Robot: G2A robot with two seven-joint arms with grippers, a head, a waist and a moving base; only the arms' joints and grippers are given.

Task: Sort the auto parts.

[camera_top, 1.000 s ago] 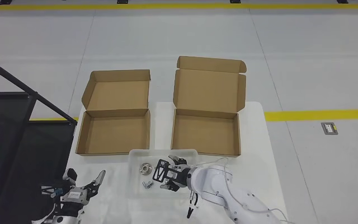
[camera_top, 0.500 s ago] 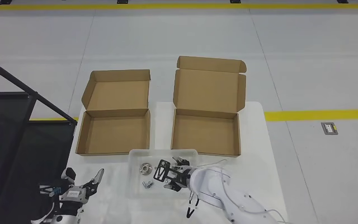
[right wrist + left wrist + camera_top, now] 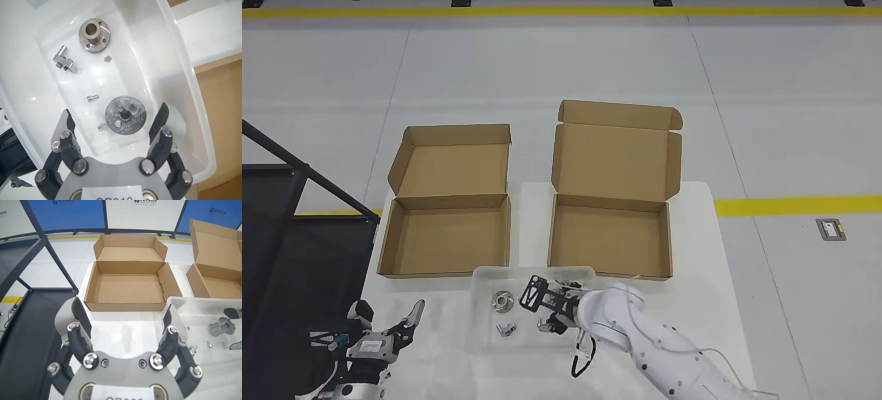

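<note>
Right pincer (image 3: 116, 114) hangs spread over the grey disc (image 3: 132, 124) in the tray (image 3: 189, 91), seemingly lined up to grab it. Beyond, an open box (image 3: 609, 238) awaits sorted parts.

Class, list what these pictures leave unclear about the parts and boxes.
- Top view: the right end effector largely covers the toothed disc.
- Top view: the two bolts are too small to make out.
- Left wrist view: one cardboard box is cut by the frame edge.
- Right wrist view: a dark fleck is too small to identify.
</note>
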